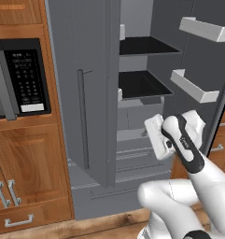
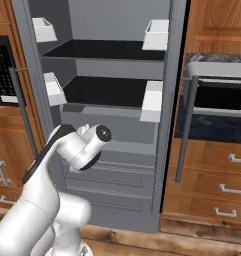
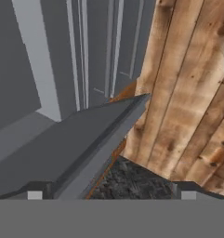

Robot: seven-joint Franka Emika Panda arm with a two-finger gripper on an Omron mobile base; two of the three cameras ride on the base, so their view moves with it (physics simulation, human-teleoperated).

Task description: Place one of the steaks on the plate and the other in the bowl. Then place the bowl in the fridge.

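**Standing empty-handed before the open fridge**

Facing the fridge (image 1: 132,93), the arm holds its gripper (image 3: 111,191) low in front of the lower drawers (image 2: 112,175), with the camera on the hand looking down at the wooden floor (image 3: 187,93) and along the foot of a door. The two dark finger tips stand at the far left and far right of the hand view's bottom edge, so the jaws are spread wide with nothing between them: the hand is open and carries nothing.

Both doors stand open. Inside, two black shelves (image 2: 104,90) lie one above the other, bare as far as can be seen, and white door bins (image 1: 194,86) hang on the doors at either side. The long bar handles (image 1: 83,116) run vertically, so the fridge's long axis is upright and its mouth points straight at the base.

No steak, plate or bowl can be seen from this spot, so which way they lie from the hand cannot be told. Judging by the empty shelves and empty hand, the bowl is not yet in the fridge. To the left of the fridge sits the black-fronted microwave (image 1: 25,77) among wooden cabinets (image 1: 20,163); to the right, an oven (image 2: 217,95) with drawers beneath.
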